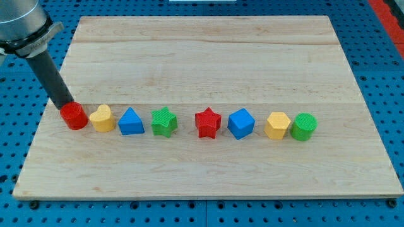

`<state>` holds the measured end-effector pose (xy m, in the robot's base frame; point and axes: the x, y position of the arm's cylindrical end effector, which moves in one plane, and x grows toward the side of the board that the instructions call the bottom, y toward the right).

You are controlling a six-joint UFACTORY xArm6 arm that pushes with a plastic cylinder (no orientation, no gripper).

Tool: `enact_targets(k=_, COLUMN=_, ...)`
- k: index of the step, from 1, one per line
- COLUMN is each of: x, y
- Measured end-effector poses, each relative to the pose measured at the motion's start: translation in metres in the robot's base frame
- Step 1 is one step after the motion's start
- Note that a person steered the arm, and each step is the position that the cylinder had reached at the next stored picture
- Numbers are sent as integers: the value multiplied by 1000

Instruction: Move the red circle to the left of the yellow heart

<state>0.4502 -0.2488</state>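
Note:
The red circle [74, 116] sits at the left end of a row of blocks on the wooden board [208, 69]. The yellow heart [102, 118] is right beside it on its right, nearly touching. My tip [65, 104] comes down from the view's upper left and ends at the red circle's upper left edge, touching or almost touching it.
The row continues to the view's right: a blue triangle [130, 122], a green star [164, 122], a red star [207, 123], a blue cube [240, 123], a yellow hexagon [277, 125] and a green cylinder [303, 127]. The board's left edge lies close to the red circle.

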Motion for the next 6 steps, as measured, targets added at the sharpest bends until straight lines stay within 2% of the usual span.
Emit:
enact_targets(k=3, x=10, y=1)
enact_targets(k=4, x=-11, y=1)
enact_targets(k=5, x=-105, y=8)
enact_targets(k=6, x=-145, y=24)
